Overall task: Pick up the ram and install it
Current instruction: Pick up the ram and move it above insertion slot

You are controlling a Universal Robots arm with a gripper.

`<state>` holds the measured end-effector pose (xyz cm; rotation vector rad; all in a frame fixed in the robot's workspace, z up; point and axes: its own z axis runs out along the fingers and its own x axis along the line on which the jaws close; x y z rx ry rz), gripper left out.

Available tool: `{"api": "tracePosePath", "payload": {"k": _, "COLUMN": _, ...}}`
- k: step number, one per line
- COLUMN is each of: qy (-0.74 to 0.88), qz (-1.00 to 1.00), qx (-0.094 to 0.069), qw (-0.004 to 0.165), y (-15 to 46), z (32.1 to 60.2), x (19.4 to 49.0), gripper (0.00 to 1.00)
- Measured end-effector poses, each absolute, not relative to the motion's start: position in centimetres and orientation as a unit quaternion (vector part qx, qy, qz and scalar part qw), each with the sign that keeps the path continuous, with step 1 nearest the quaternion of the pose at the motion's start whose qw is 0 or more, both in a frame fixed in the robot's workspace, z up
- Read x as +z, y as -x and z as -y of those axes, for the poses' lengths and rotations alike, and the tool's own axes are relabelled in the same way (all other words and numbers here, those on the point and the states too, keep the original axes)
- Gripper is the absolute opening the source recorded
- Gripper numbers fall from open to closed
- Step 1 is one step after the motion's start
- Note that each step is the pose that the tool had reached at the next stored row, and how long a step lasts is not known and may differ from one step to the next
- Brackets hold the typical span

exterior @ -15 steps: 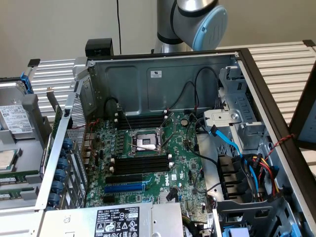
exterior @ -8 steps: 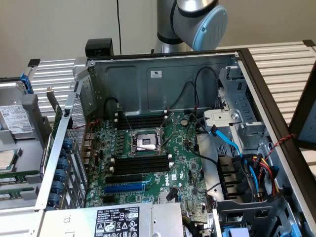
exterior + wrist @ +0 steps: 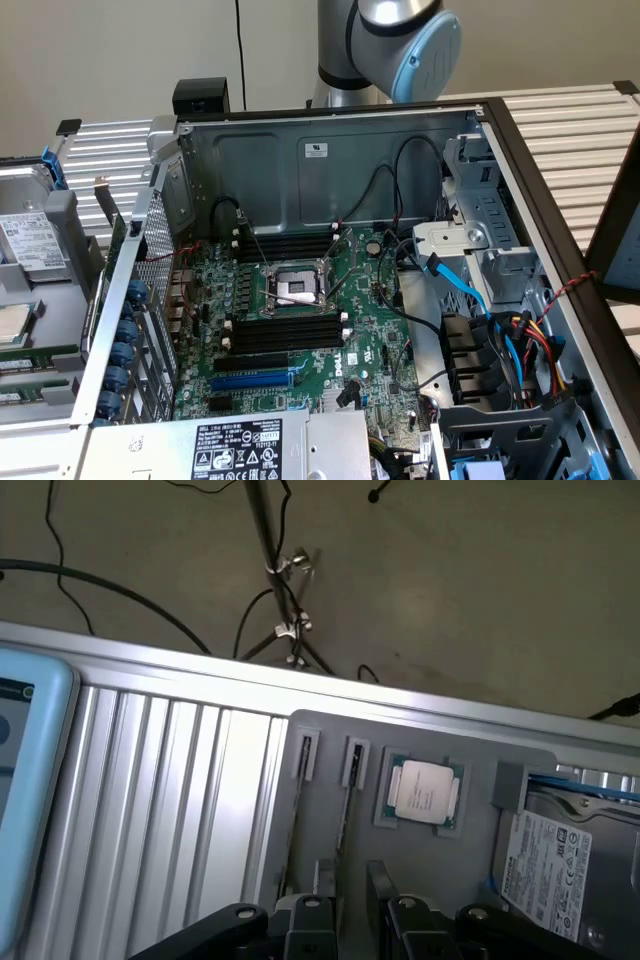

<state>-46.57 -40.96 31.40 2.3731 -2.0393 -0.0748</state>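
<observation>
Plain beige wall [image 3: 120, 50] at the back, 1 black cable [image 3: 239, 40] hanging down it. Ribbed aluminium tabletop [image 3: 570, 130] as work surface, strong glare along its edge in the wrist view. Tan floor [image 3: 480, 580] beyond the edge, crossed by black cords [image 3: 60, 569]. 1 metal stand pole [image 3: 262, 520] on splayed legs there.

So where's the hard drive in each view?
Exterior view: hard drive at the exterior view's left edge, white label up, on the grey tray outside the case.
Wrist view: hard drive on the same tray, white label up, with the CPU beside it.
Shared landmark: CPU, next to the drive on the tray in both views.
</observation>
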Motion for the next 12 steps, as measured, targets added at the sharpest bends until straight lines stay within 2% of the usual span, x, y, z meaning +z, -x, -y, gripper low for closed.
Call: {"api": "tracePosePath", "payload": {"k": 12, "qy": -0.76, "qz": 0.649, "qx": -0.024, "qw": 0.006, "y": 46.6, "z": 41.2, "x": 29.3, "gripper": 0.27}}
